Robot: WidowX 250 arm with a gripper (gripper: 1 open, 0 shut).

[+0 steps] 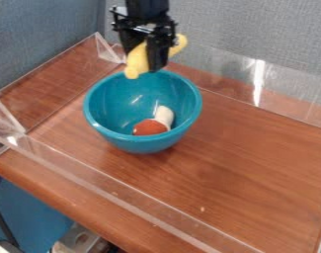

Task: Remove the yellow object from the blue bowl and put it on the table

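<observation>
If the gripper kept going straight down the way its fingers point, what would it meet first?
Likely the bowl, around its far rim, with the banana in its grip touching first; depth is hard to judge here.

The bowl (108, 132) at the centre left of the frame is plain teal-blue, with paler glints along its rim. Inside it, the toy mushroom's cap is orange-red and its stem is white. At the upper centre, the banana-shaped toy (136, 61) is yellow, against the black gripper (149, 38). The tabletop (229, 168) across the right and lower frame is reddish-brown with streaked wood grain. The wall (262, 30) at the upper right is speckled grey; the cloth (31, 219) at the lower left is blue.
</observation>
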